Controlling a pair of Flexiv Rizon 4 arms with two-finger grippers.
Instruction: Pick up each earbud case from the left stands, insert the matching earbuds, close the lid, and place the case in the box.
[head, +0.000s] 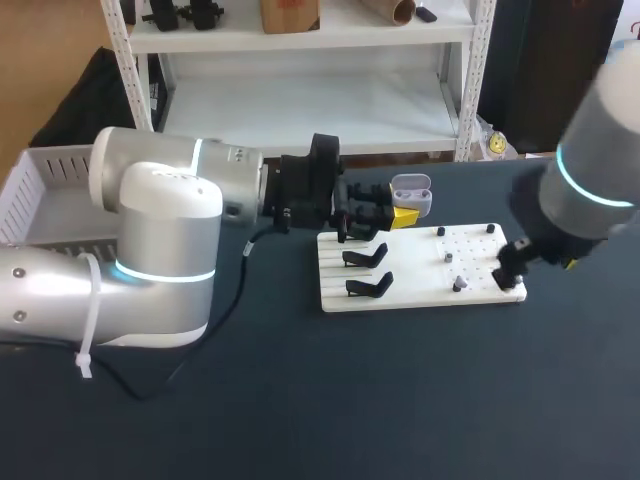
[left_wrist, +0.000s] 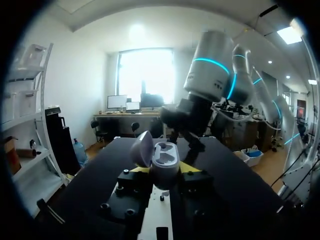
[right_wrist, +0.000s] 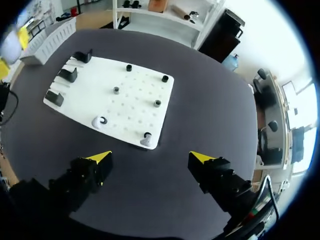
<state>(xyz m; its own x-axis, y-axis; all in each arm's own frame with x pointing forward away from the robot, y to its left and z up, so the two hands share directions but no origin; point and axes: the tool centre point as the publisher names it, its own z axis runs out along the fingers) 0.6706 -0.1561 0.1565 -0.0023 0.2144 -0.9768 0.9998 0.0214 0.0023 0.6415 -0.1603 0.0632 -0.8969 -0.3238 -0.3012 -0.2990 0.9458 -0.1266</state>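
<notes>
The left tool clamps the pale grey, open-lidded earbud case from both sides, over the white pegboard at mid-frame in the head view. The right tool gapes wide and empty above the dark bench, the board just ahead of it. The risk, as I judge it, is that the rounded case twists in the grip when an earbud is pressed in. Counted: one case, two white earbuds, three black stands.

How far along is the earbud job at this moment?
Done: the open earbud case is off the stands, gripped by the left claw. In hand: the open right claw hovers near two earbuds on the white board. Left: inserting both, closing the lid, placing the case in the box.
</notes>
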